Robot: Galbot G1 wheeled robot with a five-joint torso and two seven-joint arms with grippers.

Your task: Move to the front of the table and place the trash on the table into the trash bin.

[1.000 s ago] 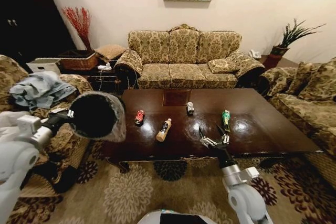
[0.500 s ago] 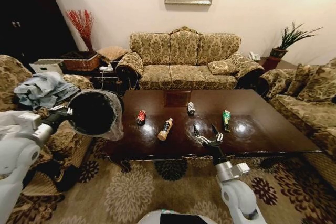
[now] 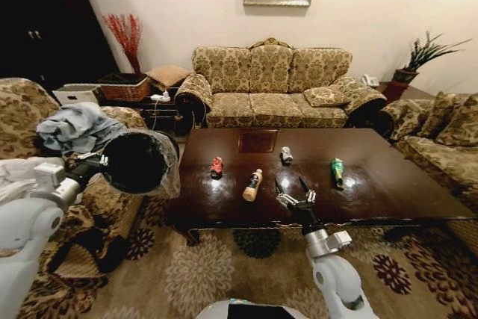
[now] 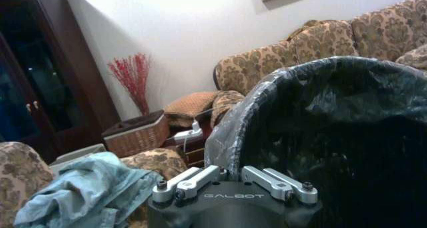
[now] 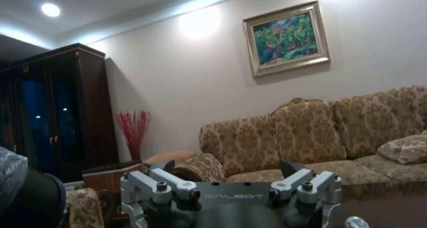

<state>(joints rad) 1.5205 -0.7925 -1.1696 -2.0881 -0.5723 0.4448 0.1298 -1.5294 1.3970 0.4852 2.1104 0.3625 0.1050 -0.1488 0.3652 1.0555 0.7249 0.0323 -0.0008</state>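
- Nearest in, the right gripper (image 3: 292, 190) hangs over the near edge of the table (image 3: 388, 192), fingers spread wide and nothing between them; the wrist view shows the same wide gap (image 5: 227, 174), with the sofa (image 5: 313, 133) beyond
- Off to the robot's left, the left gripper (image 3: 95, 162) is clamped on the rim of the trash bin (image 3: 138, 160), holding it up tipped with its mouth facing the head camera; from the left wrist (image 4: 233, 180) the liner-wrapped rim sits right at the fingers
- On the tabletop now: the tan bottle (image 3: 252, 184) lies closest to the open gripper; the red can (image 3: 216, 166) lies to its left; the green packet (image 3: 337, 172) lies well to the right
- Farther back, the silvery-white can (image 3: 285, 155) rests just in front of the square centre panel (image 3: 258, 140)
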